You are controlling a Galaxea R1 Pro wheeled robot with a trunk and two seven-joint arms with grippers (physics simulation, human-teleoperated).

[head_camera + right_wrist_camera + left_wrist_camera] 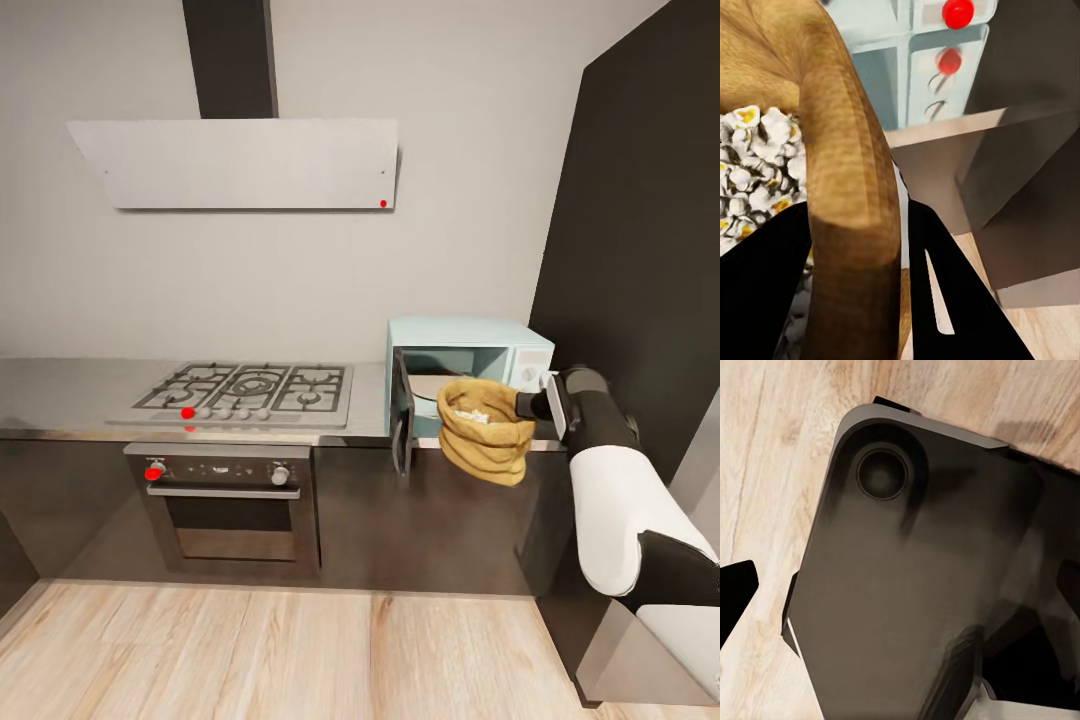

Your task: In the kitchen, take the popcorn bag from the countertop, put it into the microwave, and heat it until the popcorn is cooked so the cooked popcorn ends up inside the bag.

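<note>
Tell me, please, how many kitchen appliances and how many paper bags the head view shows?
Appliances: 4 (hob, oven, extractor hood, microwave)
Paper bags: 1 (popcorn bag, held by the right gripper)
Total: 5

Popcorn bag (487, 430): creased matt brown paper was noted. Countertop (60, 392): glossy steel-like grey. Floor (250, 650): pale wood grain.

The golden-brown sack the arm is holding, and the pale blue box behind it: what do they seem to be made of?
The golden-brown popcorn bag looks like matte paper: it slumps in soft ringed folds with a thick rolled rim, puffed white popcorn inside. The pale mint-blue microwave looks like smooth painted metal or plastic, I cannot tell which; its open door is dark, seemingly glass.
</note>
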